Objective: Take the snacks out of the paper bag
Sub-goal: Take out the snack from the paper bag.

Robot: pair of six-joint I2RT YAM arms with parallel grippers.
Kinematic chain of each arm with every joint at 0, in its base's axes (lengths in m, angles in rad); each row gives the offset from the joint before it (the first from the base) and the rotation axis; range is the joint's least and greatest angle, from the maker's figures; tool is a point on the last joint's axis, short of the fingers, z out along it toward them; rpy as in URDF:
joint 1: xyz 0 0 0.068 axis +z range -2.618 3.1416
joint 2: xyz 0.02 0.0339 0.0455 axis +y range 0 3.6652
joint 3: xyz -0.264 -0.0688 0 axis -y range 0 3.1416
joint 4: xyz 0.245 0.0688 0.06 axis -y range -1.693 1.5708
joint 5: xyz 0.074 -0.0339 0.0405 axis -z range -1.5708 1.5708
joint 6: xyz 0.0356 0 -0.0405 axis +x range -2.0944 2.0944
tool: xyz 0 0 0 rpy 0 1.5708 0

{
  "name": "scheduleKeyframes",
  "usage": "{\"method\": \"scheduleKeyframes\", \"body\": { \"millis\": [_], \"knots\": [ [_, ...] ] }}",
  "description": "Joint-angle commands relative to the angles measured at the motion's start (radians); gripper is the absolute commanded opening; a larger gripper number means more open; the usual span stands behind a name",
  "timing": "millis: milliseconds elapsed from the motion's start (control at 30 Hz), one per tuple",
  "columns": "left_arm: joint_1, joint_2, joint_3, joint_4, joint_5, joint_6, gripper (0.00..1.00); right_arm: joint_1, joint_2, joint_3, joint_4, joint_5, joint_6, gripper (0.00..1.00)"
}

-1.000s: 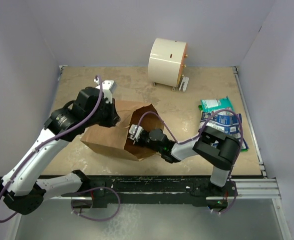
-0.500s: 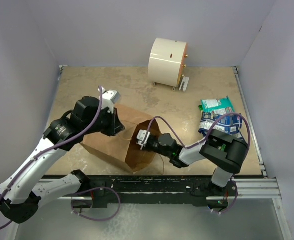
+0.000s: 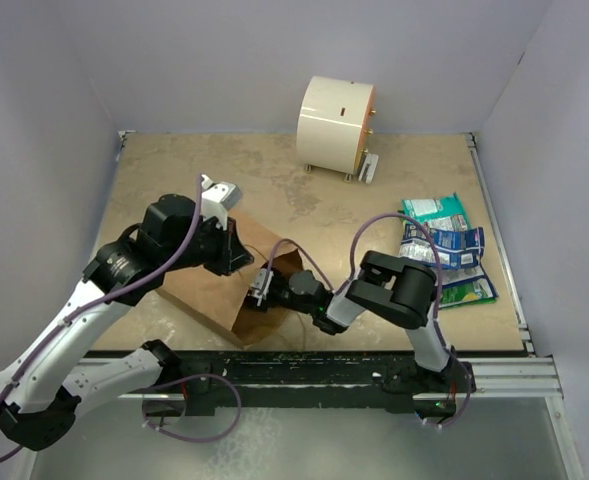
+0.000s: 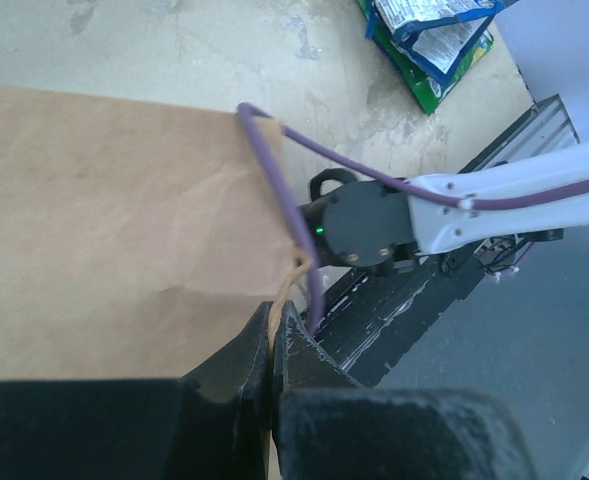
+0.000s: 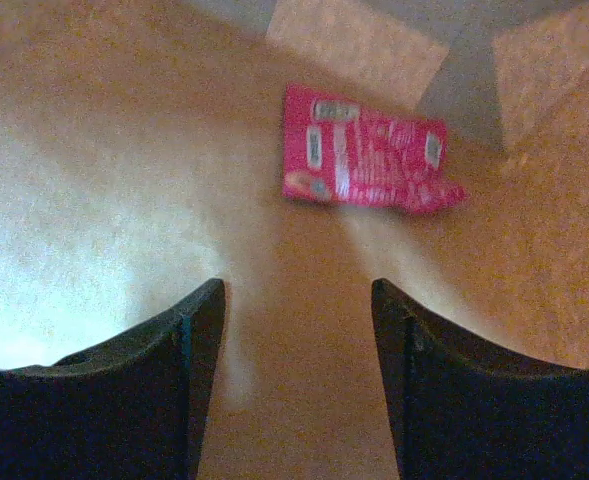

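Observation:
The brown paper bag (image 3: 209,285) lies on its side with its mouth facing right. My left gripper (image 3: 236,250) is shut on the bag's twisted paper handle (image 4: 292,270) at the mouth rim and holds it up. The right gripper (image 3: 261,292) has gone in through the mouth. In the right wrist view it (image 5: 296,300) stands open with nothing between its fingers. A small red packet (image 5: 369,150) lies flat on the bag's inner floor just beyond the fingertips. Three snacks lie on the table at the right: teal (image 3: 432,208), blue-and-white (image 3: 444,243) and green (image 3: 469,290).
A cream cylinder (image 3: 336,123) stands at the back of the table. The right arm's elbow (image 3: 399,285) sits close to the packets outside the bag. A purple cable (image 4: 274,190) crosses the bag's rim. The table's near edge rail (image 3: 324,365) runs just below the bag.
The right gripper has opened and pushed deeper into the bag. The bag's mouth has shifted left and toward the near edge, with the left gripper still on the handle.

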Motion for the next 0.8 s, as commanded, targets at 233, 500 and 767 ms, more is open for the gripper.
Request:
{"method": "scheduleKeyframes", "body": {
  "millis": [233, 500, 767],
  "knots": [
    [0.003, 0.065, 0.098, 0.103, 0.114, -0.009, 0.0, 0.003, 0.226, 0.204, 0.291, 0.021, 0.118, 0.8],
    [0.004, 0.078, 0.208, 0.079, 0.079, 0.016, 0.0, 0.006, 0.281, 0.259, 0.286, -0.019, 0.142, 0.82],
    [0.004, 0.098, 0.215, 0.063, 0.141, 0.028, 0.0, 0.02, 0.304, 0.4, 0.146, -0.019, 0.113, 0.94]
  ]
}}
